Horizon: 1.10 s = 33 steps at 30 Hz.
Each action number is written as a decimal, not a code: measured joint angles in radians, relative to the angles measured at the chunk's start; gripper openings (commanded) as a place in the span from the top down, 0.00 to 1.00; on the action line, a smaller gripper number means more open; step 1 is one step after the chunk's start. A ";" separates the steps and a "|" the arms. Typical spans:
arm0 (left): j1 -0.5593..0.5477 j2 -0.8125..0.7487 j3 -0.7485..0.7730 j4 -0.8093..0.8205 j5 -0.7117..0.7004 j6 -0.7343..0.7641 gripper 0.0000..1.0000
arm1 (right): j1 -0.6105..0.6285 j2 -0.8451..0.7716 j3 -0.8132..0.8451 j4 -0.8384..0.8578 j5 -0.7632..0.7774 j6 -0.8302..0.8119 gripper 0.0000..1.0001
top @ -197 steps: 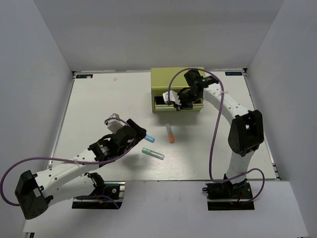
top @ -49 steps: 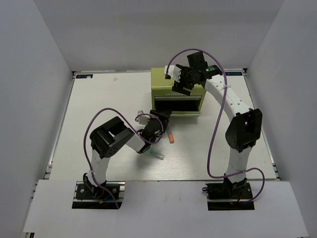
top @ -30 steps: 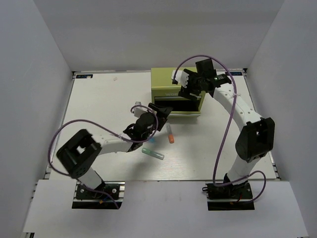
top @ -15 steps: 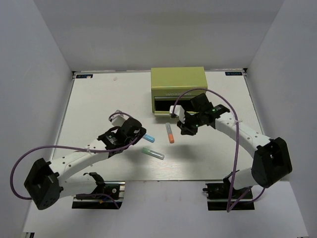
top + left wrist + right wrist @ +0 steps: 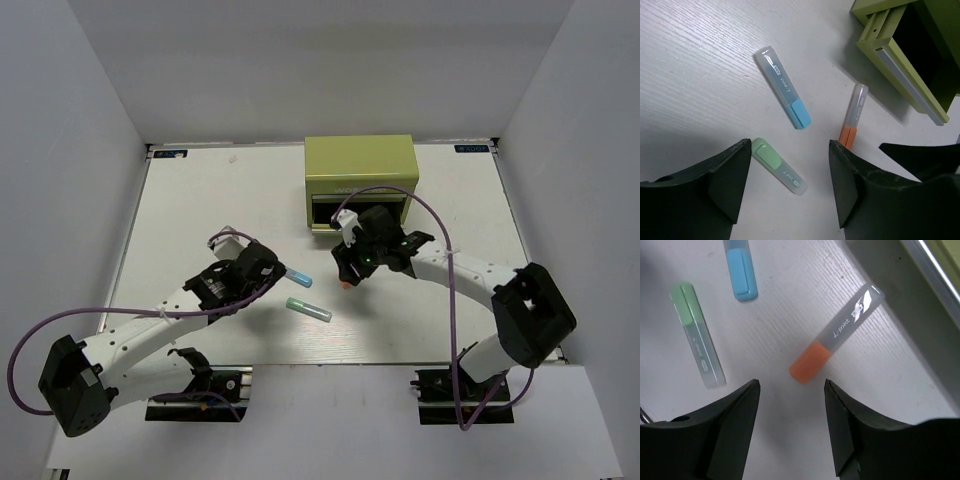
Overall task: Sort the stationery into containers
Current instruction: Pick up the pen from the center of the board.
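Three translucent sticks lie on the white table in front of the yellow-green toolbox (image 5: 360, 160). My left gripper (image 5: 264, 268) hovers open, the blue-ended stick (image 5: 299, 278) and the green-ended stick (image 5: 309, 310) just to its right. In the left wrist view the blue-ended stick (image 5: 783, 93), green-ended stick (image 5: 778, 165) and orange-ended stick (image 5: 853, 116) lie ahead of that gripper (image 5: 790, 146). My right gripper (image 5: 351, 264) hangs open over the orange-ended stick (image 5: 345, 285). Its wrist view shows the orange-ended stick (image 5: 837, 337) just beyond the open right gripper (image 5: 791, 385). Neither gripper holds anything.
The toolbox's drawer (image 5: 356, 212) stands pulled out towards the arms, dark inside, with its front edge (image 5: 905, 75) close to the orange-ended stick. White walls close in the table (image 5: 200, 210) on three sides.
My right gripper has moved nearer, from beside the drawer to above the orange-ended stick. The left gripper has shifted slightly. The sticks have not moved.
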 measured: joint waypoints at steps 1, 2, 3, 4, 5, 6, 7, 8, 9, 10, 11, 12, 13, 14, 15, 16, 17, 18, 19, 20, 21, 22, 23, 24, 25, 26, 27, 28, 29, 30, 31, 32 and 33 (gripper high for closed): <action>0.000 -0.005 -0.001 0.000 0.000 0.006 0.24 | 0.011 0.014 0.000 0.019 0.014 0.025 0.39; 0.000 -0.007 -0.002 0.001 0.001 0.010 0.23 | 0.022 0.032 0.000 0.038 0.029 0.054 0.39; 0.000 -0.008 -0.002 0.001 0.002 0.014 0.22 | 0.032 0.049 0.000 0.056 0.044 0.080 0.39; 0.000 -0.008 -0.003 0.001 0.003 0.019 0.20 | 0.042 0.067 -0.001 0.074 0.063 0.105 0.39; 0.000 -0.008 -0.004 0.002 0.005 0.023 0.20 | 0.050 0.083 -0.002 0.087 0.084 0.126 0.39; 0.000 -0.008 -0.005 0.002 0.007 0.025 0.20 | 0.058 0.099 -0.003 0.098 0.102 0.148 0.39; 0.000 -0.008 -0.007 0.002 0.010 0.027 0.20 | 0.062 0.115 -0.004 0.108 0.124 0.169 0.39; 0.000 -0.008 -0.009 0.003 0.013 0.028 0.20 | 0.066 0.129 -0.004 0.116 0.147 0.185 0.41; 0.000 -0.008 -0.011 0.003 0.015 0.029 0.20 | 0.067 0.145 -0.004 0.127 0.176 0.204 0.41; 0.000 -0.008 -0.013 0.003 0.016 0.031 0.20 | 0.067 0.158 -0.004 0.135 0.198 0.215 0.41; 0.000 -0.007 -0.014 0.003 0.019 0.031 0.20 | 0.067 0.170 -0.004 0.142 0.219 0.228 0.41; 0.000 -0.006 -0.014 0.004 0.020 0.032 0.20 | 0.066 0.179 -0.004 0.147 0.237 0.237 0.42; 0.000 -0.005 -0.014 0.008 0.020 0.032 0.20 | 0.065 0.188 -0.004 0.154 0.254 0.246 0.42; 0.000 -0.002 -0.014 0.011 0.021 0.033 0.20 | 0.065 0.195 -0.004 0.159 0.265 0.253 0.42; 0.000 0.002 -0.014 0.017 0.021 0.034 0.20 | 0.065 0.201 -0.004 0.163 0.273 0.258 0.44; 0.000 0.010 -0.014 0.022 0.021 0.035 0.20 | 0.065 0.207 -0.004 0.166 0.277 0.261 0.47; 0.000 0.023 -0.014 0.026 0.020 0.038 0.20 | 0.065 0.214 -0.004 0.169 0.277 0.264 0.49; 0.000 0.037 -0.014 0.029 0.020 0.043 0.20 | 0.065 0.220 -0.004 0.173 0.275 0.267 0.52; 0.000 0.057 -0.013 0.033 0.019 0.049 0.21 | 0.064 0.227 -0.004 0.179 0.275 0.267 0.58; 0.000 0.080 -0.011 0.034 0.019 0.061 0.21 | 0.064 0.227 -0.003 0.186 0.267 0.270 0.61; 0.000 0.104 -0.006 0.034 0.019 0.074 0.21 | 0.064 0.227 -0.004 0.189 0.253 0.273 0.63; 0.000 0.132 -0.001 0.034 0.019 0.090 0.21 | 0.064 0.227 -0.006 0.190 0.236 0.274 0.64; 0.000 0.161 0.009 0.033 0.019 0.111 0.21 | 0.064 0.227 -0.009 0.193 0.220 0.275 0.68; 0.000 0.189 0.019 0.034 0.019 0.138 0.20 | 0.064 0.227 -0.011 0.200 0.205 0.275 0.70; 0.000 0.211 0.027 0.035 0.019 0.161 0.20 | 0.063 0.227 -0.016 0.208 0.191 0.270 0.73; 0.000 0.232 0.036 0.041 0.021 0.193 0.20 | 0.062 0.225 -0.022 0.216 0.179 0.268 0.77; 0.001 0.249 0.043 0.047 0.023 0.225 0.20 | 0.060 0.220 -0.029 0.224 0.167 0.260 0.78; 0.004 0.262 0.048 0.055 0.028 0.257 0.20 | 0.058 0.212 -0.039 0.228 0.152 0.251 0.80; 0.006 0.273 0.052 0.059 0.033 0.285 0.20 | 0.058 0.203 -0.050 0.226 0.138 0.235 0.81; 0.009 0.283 0.056 0.063 0.039 0.307 0.20 | 0.059 0.190 -0.059 0.221 0.122 0.222 0.83; 0.013 0.291 0.061 0.064 0.043 0.329 0.20 | 0.059 0.177 -0.066 0.206 0.104 0.206 0.83; 0.017 0.299 0.065 0.064 0.048 0.345 0.20 | 0.059 0.157 -0.070 0.186 0.087 0.171 0.86; 0.021 0.309 0.072 0.063 0.053 0.360 0.20 | 0.059 0.134 -0.071 0.166 0.069 0.137 0.88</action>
